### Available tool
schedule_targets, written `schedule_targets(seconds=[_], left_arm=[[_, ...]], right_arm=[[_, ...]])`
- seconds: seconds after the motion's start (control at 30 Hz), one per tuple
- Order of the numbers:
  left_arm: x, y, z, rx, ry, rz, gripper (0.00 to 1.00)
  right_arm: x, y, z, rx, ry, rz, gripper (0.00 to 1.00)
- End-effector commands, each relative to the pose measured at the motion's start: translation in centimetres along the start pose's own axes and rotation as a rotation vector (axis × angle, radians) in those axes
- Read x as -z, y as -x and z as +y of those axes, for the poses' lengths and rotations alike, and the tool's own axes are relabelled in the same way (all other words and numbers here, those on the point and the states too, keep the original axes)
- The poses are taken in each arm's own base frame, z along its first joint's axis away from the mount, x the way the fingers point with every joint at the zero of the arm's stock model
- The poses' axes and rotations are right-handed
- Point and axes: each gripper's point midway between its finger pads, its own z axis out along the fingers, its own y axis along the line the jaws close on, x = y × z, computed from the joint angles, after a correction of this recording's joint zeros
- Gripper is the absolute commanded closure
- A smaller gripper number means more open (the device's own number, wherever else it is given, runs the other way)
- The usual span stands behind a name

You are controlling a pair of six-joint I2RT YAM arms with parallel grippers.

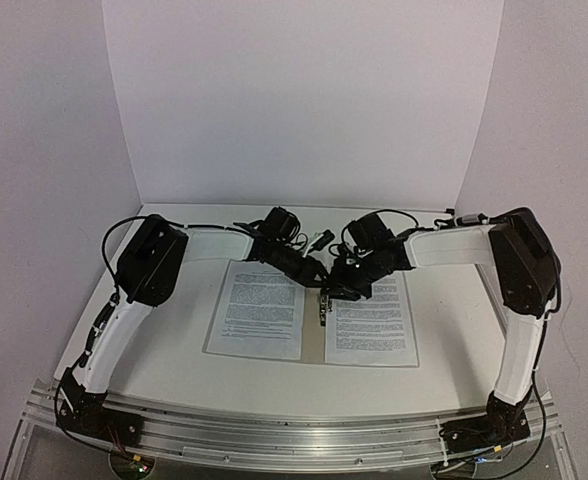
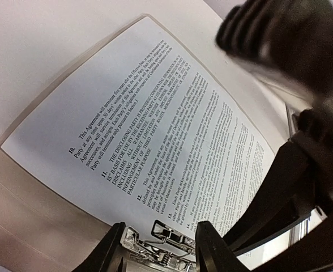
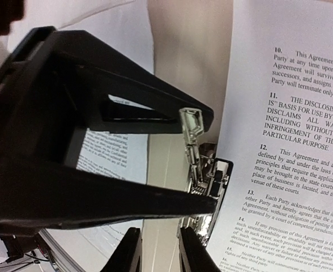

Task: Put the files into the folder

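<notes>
Files are lying at 9 and 3 o'clock of the open folder as the left gripper, jaws apart, is straddling the metal clip at the spine's middle, likely needing a square, gentle squeeze; whether the right gripper is holding anything cannot be told.

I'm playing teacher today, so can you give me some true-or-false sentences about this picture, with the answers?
1. The folder lies open on the table. True.
2. A sheet lies on its left half and another on its right. True.
3. Both are blank. False: they are printed with text.
4. Only one arm reaches the folder. False: the left arm and the right arm meet at its clip.
</notes>
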Motion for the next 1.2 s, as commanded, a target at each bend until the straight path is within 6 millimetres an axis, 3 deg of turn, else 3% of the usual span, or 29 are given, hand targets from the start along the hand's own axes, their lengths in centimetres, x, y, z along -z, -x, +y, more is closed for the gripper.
schedule_targets(seconds=[0.0, 0.1, 0.27, 0.43, 0.57, 0.77, 1.0, 1.17], left_arm=[[2.4, 2.6, -3.7, -0.123, -0.048, -0.037, 0.59], [2.6, 2.3, -4.0, -0.139, -0.051, -0.029, 0.58], [2.8, 1.8, -4.4, -0.183, -0.066, -0.018, 0.59], [3.2, 1.7, -5.3, -0.239, -0.092, -0.009, 0.57], [3.2, 0.6, -5.7, -0.265, -0.112, 0.015, 0.57], [3.5, -0.4, -7.7, -0.391, -0.127, 0.053, 0.56], [3.2, -1.7, -8.2, -0.544, -0.076, 0.099, 0.53], [4.7, -1.5, -10.3, -0.591, -0.119, 0.123, 0.52]], right_arm=[[4.6, 1.7, 4.1, 0.055, 0.085, -0.092, 0.72], [5.7, 0.5, 4.8, 0.082, 0.132, -0.062, 0.65], [7.9, -0.9, 5.8, 0.126, 0.191, -0.039, 0.62], [11.1, -0.2, 5.6, 0.123, 0.202, -0.113, 0.59], [12.3, 0.3, 4.3, 0.088, 0.186, -0.144, 0.59], [12.8, 0.8, 3.4, 0.067, 0.171, -0.16, 0.55], [12.3, 0.9, 3.1, 0.065, 0.161, -0.148, 0.53], [11.5, 0.6, 2.2, 0.019, 0.136, -0.127, 0.53]])
